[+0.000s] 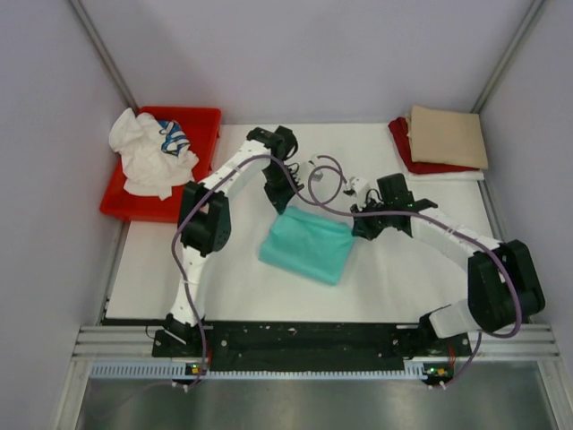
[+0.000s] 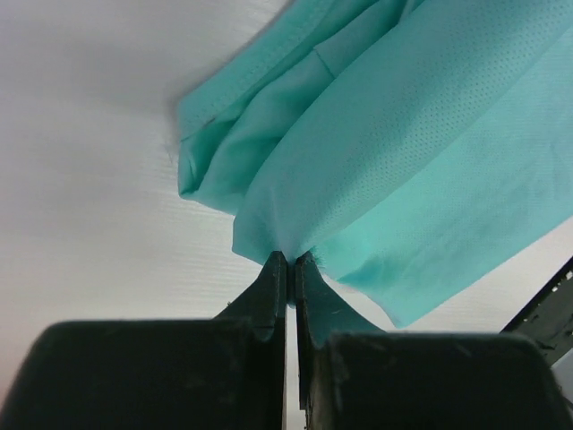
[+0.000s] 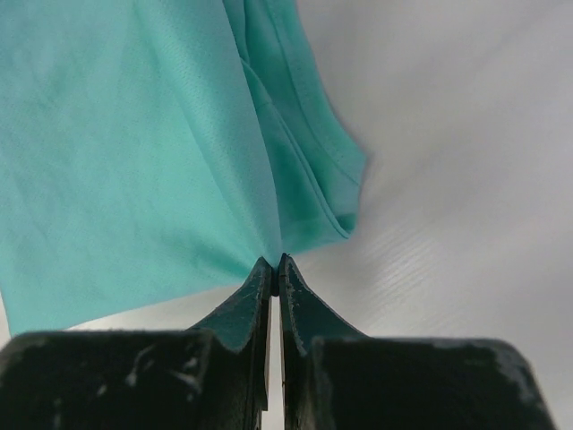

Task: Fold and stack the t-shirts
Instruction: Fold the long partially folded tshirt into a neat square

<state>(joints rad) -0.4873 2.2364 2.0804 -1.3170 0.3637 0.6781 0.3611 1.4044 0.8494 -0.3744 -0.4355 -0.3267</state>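
A folded teal t-shirt lies at the middle of the white table. My left gripper is shut on its far left corner; in the left wrist view the teal cloth is pinched between the tips. My right gripper is shut on its far right corner, with the teal cloth pinched at the tips. A tan t-shirt lies folded on a dark red one at the far right. A white t-shirt and a blue-and-white striped one lie crumpled in the tray.
The red plastic tray stands at the far left, partly off the white table. Grey walls close in the back and sides. The arm bases sit on a black rail at the near edge.
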